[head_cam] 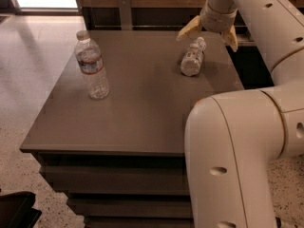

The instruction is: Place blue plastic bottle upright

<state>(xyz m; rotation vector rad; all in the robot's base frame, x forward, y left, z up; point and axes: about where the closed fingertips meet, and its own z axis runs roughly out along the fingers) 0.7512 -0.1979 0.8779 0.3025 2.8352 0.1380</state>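
The blue plastic bottle (pixel 192 57), small and clear with a pale label and white cap, lies on its side at the far right of the brown table (pixel 137 108), cap pointing to the back. My gripper (pixel 208 33) hangs just above its cap end, fingers spread wide open, one tan fingertip (pixel 188 30) on the left and the other on the right of the bottle. Nothing is held.
A taller clear bottle with a blue-and-red label band (pixel 91 65) stands upright at the table's left. My white arm (pixel 237 146) covers the table's front right corner. A wooden wall runs behind the table; a dark gap lies to its right.
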